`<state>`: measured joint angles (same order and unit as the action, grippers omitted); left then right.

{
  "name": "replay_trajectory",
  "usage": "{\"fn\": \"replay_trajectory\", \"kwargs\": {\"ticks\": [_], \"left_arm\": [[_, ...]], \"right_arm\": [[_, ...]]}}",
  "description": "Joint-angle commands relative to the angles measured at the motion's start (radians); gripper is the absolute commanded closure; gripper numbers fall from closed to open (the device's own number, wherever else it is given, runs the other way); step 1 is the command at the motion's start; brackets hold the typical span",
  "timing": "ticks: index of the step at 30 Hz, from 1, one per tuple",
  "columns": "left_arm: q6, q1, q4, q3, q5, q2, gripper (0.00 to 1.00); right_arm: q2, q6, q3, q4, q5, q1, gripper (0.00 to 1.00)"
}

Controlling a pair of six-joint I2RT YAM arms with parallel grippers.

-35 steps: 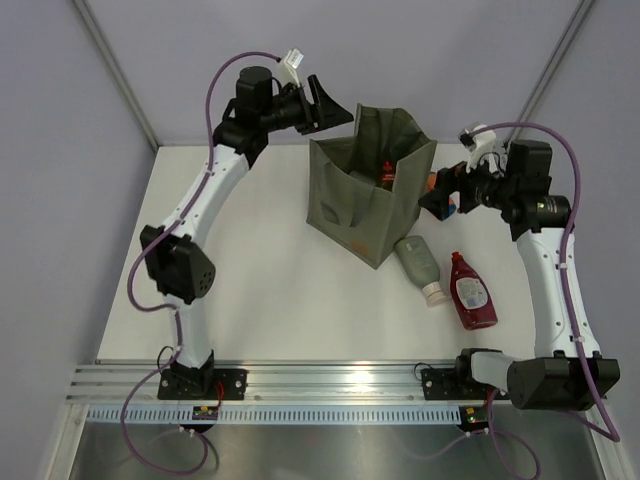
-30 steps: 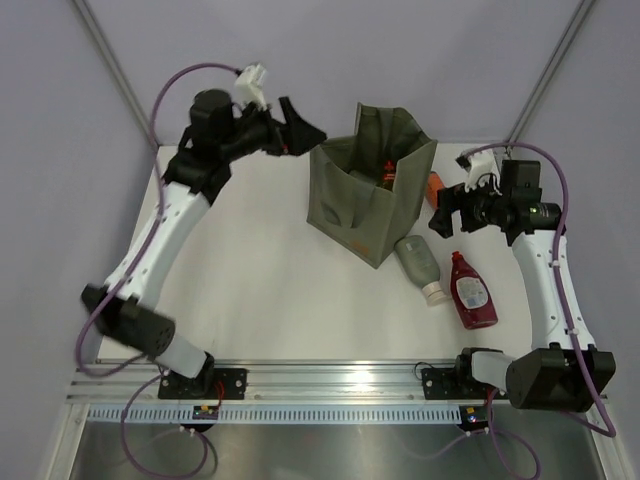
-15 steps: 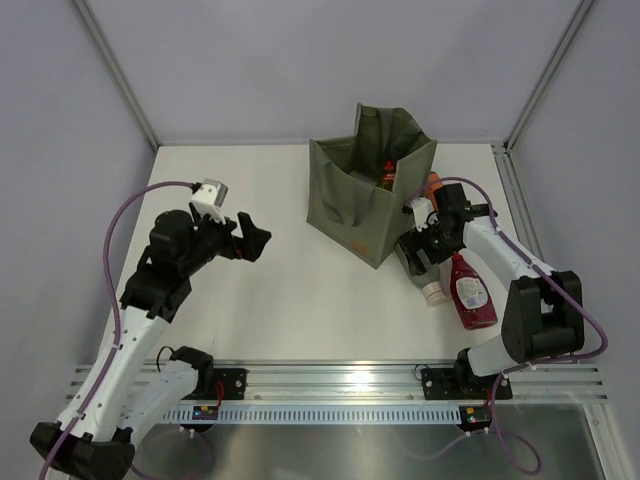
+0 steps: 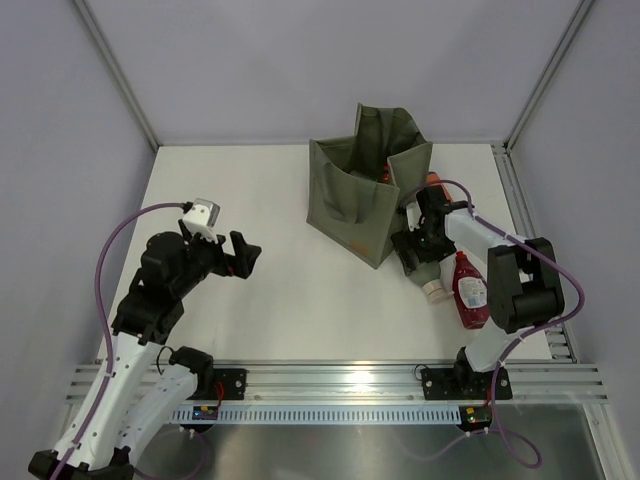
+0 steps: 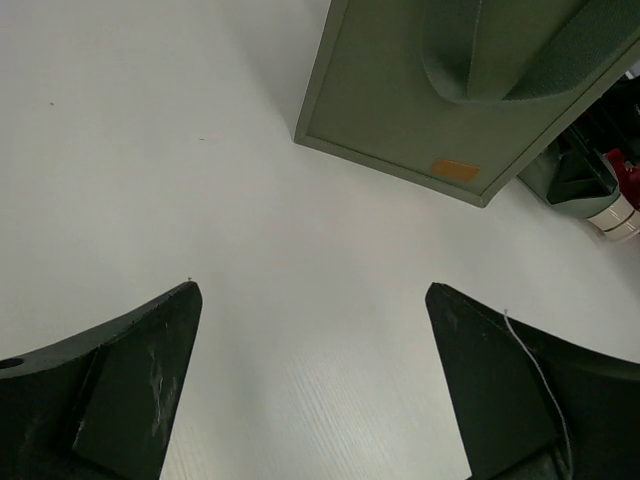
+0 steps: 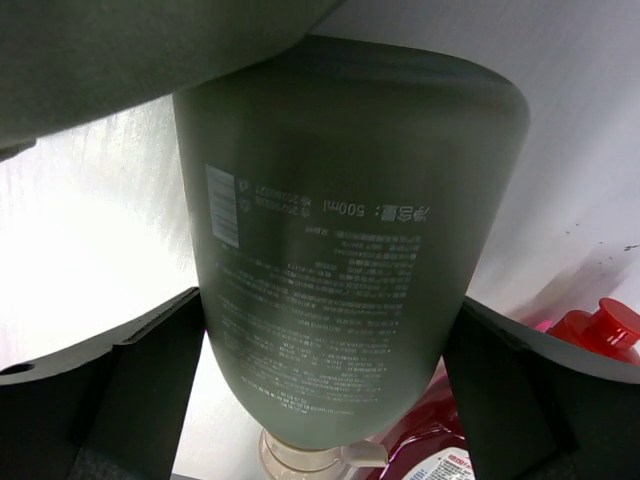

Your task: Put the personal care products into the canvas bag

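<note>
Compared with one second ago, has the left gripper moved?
Yes. The left gripper has pulled away from the canvas bag, down-left in the top view.

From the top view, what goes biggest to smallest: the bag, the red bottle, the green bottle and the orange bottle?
1. Bag, by far.
2. Red bottle and green bottle look alike; the right gripper hides part of the green one.
3. Orange bottle looks smallest, but only a bit shows.

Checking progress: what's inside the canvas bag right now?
Top view shows one small reddish item inside the canvas bag. Its walls hide the rest of the interior, so more may be there.
</note>
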<state>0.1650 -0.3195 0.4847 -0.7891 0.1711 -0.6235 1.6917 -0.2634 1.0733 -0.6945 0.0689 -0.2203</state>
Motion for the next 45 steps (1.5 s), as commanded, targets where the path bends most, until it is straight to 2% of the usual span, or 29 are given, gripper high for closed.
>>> {"fn": "replay_trajectory", "kwargs": {"ticks": [1, 4, 7, 9, 11, 12, 14, 15, 19, 24, 28, 37, 39, 40, 41, 42, 43, 44, 45], "left_arm": [[-0.016, 0.003, -0.026, 0.005, -0.022, 0.007, 0.01], [-0.016, 0.003, -0.026, 0.007, -0.016, 0.007, 0.01], [-0.016, 0.003, -0.026, 0.005, -0.009, 0.007, 0.01], [-0.016, 0.003, -0.024, 0.005, -0.010, 0.005, 0.01], [-0.016, 0.003, -0.024, 0.004, -0.013, 0.010, 0.01], [-0.016, 0.003, -0.023, 0.004, -0.013, 0.013, 0.01], [-0.018, 0.003, -0.021, 0.005, -0.015, 0.016, 0.01], [-0.018, 0.003, -0.024, 0.007, -0.015, 0.019, 0.01], [-0.018, 0.003, -0.032, 0.007, -0.004, 0.013, 0.01], [-0.016, 0.003, -0.037, 0.002, 0.045, 0.002, 0.01], [-0.013, 0.003, -0.044, 0.004, 0.074, 0.011, 0.01], [-0.007, 0.002, -0.055, 0.008, 0.149, 0.013, 0.01], [-0.007, 0.002, -0.061, 0.011, 0.171, 0.013, 0.01], [-0.007, 0.003, -0.063, 0.011, 0.173, 0.011, 0.01], [-0.007, 0.002, -0.064, 0.011, 0.174, 0.011, 0.01], [-0.005, 0.002, -0.064, 0.008, 0.174, 0.010, 0.01], [-0.005, 0.002, -0.066, 0.008, 0.174, 0.007, 0.01], [-0.004, 0.002, -0.066, 0.008, 0.179, 0.005, 0.01], [-0.002, 0.002, -0.066, 0.007, 0.182, 0.005, 0.01]], "right_arm": [[0.056, 0.039, -0.004, 0.036, -0.035, -0.008, 0.01], [0.057, 0.039, -0.007, 0.010, -0.093, -0.008, 0.05], [0.056, 0.032, -0.013, -0.010, -0.113, -0.008, 0.21], [0.054, 0.029, -0.018, -0.023, -0.107, -0.008, 0.46], [0.036, 0.027, -0.029, -0.020, -0.109, 0.001, 0.67], [0.004, 0.021, -0.030, -0.025, -0.098, 0.010, 0.85], [-0.042, 0.018, -0.023, -0.046, -0.039, 0.062, 0.98], [-0.094, 0.010, -0.016, -0.056, -0.008, 0.087, 1.00], [-0.216, -0.033, -0.018, -0.077, 0.136, 0.180, 1.00], [-0.296, -0.033, -0.041, -0.056, 0.216, 0.245, 1.00], [-0.287, -0.033, -0.033, -0.051, 0.261, 0.274, 1.00], [-0.198, -0.129, -0.003, -0.134, 0.243, 0.279, 0.99], [-0.210, -0.160, 0.002, -0.158, 0.276, 0.279, 0.91], [-0.216, -0.152, -0.001, -0.160, 0.301, 0.279, 0.71], [-0.219, -0.113, -0.003, -0.160, 0.311, 0.277, 0.61], [-0.211, -0.114, 0.008, -0.174, 0.333, 0.274, 0.54], [-0.210, -0.094, 0.016, -0.175, 0.315, 0.266, 0.37], [-0.208, -0.045, 0.028, -0.180, 0.307, 0.268, 0.32], [-0.210, -0.045, 0.042, -0.198, 0.324, 0.268, 0.31]]}}
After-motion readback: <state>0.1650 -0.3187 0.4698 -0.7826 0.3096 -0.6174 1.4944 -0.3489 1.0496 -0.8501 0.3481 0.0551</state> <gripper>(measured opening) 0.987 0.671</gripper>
